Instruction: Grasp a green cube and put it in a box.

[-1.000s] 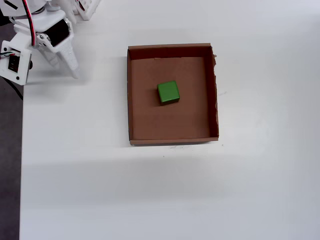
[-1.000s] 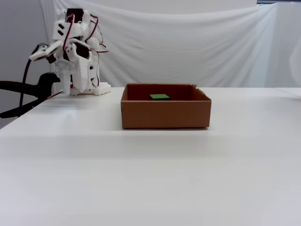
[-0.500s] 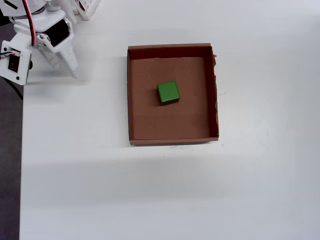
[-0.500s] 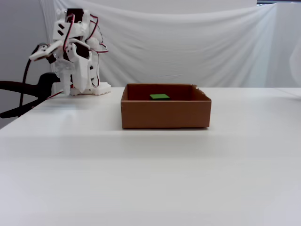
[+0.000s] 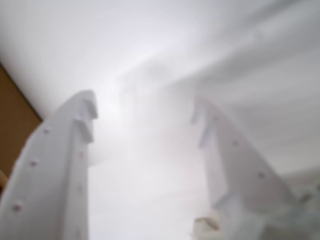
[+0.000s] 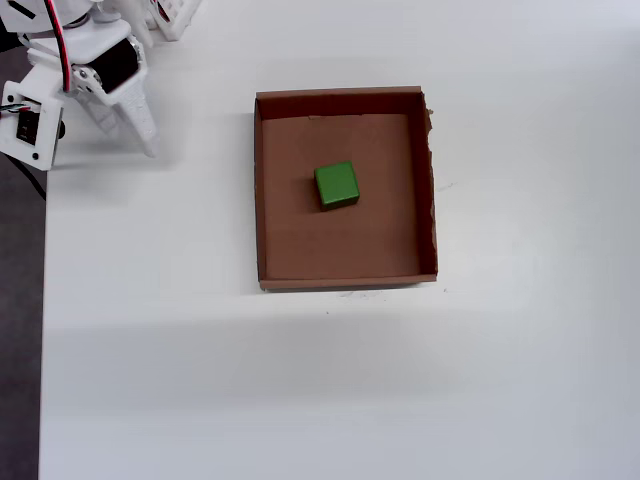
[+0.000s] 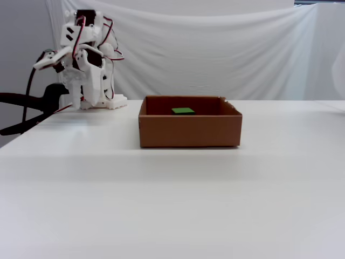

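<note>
Box (image 6: 345, 252): well off to the gripper's right in the overhead view; needs no touching
Gripper (image 5: 145, 117): fingers spread, empty; best kept folded clear
Green cube (image 6: 336, 185): rests inside the box, mid-floor; task looks done

Wrist view blurred throughout; box (image 5: 15, 125) cut by left edge. Fixed view: green cube (image 7: 183, 111) mostly hidden behind box wall.

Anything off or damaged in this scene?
Mostly tidy. The green cube sits inside the box, slightly rotated against its walls. The box's right wall has a ragged, nicked edge in the overhead view. The gripper is open, empty and off to the side. The wrist view is badly blurred.
</note>
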